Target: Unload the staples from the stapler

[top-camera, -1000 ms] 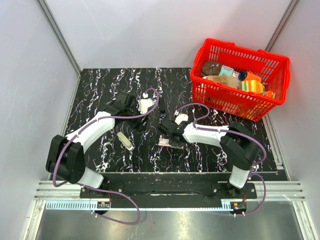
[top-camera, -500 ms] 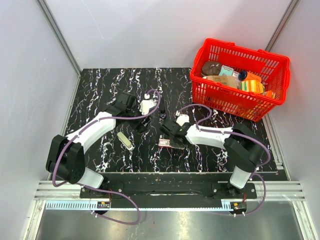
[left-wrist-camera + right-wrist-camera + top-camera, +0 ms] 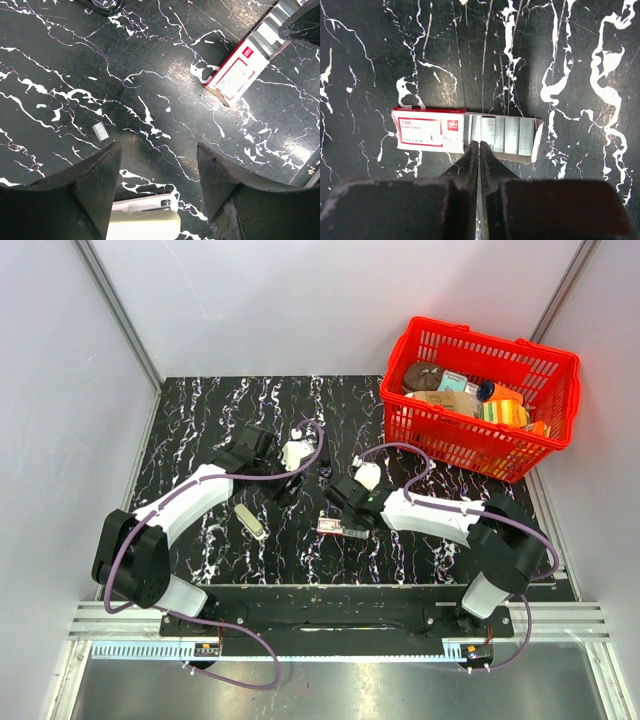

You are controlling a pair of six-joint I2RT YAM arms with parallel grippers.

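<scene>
Both right jaws meet at the open staple box's [image 3: 427, 131] edge.

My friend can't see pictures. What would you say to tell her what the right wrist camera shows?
A small red-and-white staple box lies on a black marbled table, its tray slid out to the right, showing rows of silver staples. The right gripper reaches the tray's near edge, its jaws pressed together.
</scene>
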